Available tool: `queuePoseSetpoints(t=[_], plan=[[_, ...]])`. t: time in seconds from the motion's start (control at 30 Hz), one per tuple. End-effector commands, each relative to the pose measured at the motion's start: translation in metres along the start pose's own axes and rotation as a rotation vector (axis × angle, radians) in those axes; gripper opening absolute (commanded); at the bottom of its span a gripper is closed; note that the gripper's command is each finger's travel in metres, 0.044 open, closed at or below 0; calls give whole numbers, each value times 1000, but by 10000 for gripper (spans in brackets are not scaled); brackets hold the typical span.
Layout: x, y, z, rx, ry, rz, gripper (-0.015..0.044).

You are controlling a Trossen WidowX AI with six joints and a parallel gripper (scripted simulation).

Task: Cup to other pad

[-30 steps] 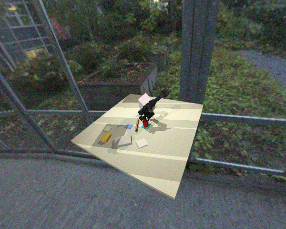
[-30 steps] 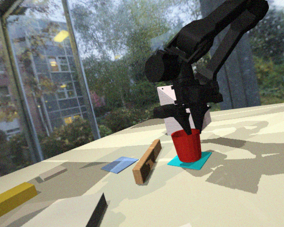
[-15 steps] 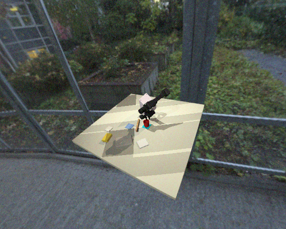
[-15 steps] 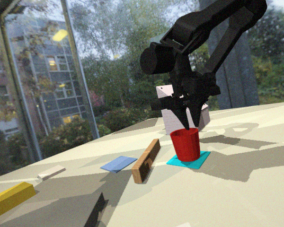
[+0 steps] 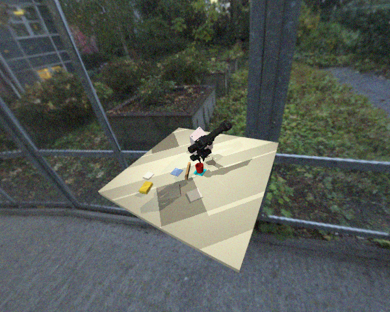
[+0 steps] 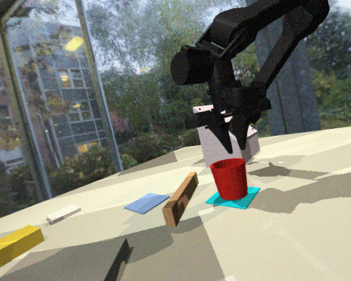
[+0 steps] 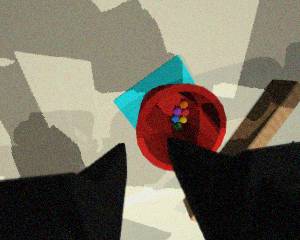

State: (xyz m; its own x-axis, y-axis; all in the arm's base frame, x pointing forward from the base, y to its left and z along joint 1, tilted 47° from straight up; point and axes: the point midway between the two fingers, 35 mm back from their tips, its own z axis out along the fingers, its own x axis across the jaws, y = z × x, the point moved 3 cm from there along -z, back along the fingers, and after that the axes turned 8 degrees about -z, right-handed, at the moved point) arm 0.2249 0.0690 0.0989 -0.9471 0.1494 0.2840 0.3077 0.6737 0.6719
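A red cup (image 5: pixel 199 167) (image 6: pixel 229 178) (image 7: pixel 182 125) stands upright on a cyan pad (image 5: pixel 203 173) (image 6: pixel 248 198) (image 7: pixel 160 82). Several coloured marbles (image 7: pixel 180 116) lie in its bottom. A blue pad (image 5: pixel 176 171) (image 6: pixel 145 202) lies flat to the left, beyond a wooden block. My gripper (image 5: pixel 199 158) (image 6: pixel 236 148) (image 7: pixel 146 146) hangs just above the cup's rim. Its fingers stand apart, clear of the cup, with nothing between them.
A wooden block (image 5: pixel 187 170) (image 6: pixel 180 198) (image 7: pixel 265 120) stands on edge between the two pads. A white block (image 5: pixel 148 175) (image 6: pixel 63 213) and a yellow block (image 5: pixel 145 186) (image 6: pixel 9 246) lie further left. A pale box (image 5: pixel 197 133) (image 6: pixel 212 148) stands behind the cup. A grey tile (image 5: pixel 193 194) lies nearer the front.
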Motion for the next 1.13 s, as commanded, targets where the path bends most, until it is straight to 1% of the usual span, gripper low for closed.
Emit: queuePoseSetpoints(t=[0.0, 0.3, 0.83, 1.1], plan=[[0, 0, 1, 0, 0, 2, 206], [-1, 0, -5, 2, -1, 1, 440], [-1, 0, -61, 6, -4, -5, 440], [-1, 0, -59, 1, -4, 2, 440]])
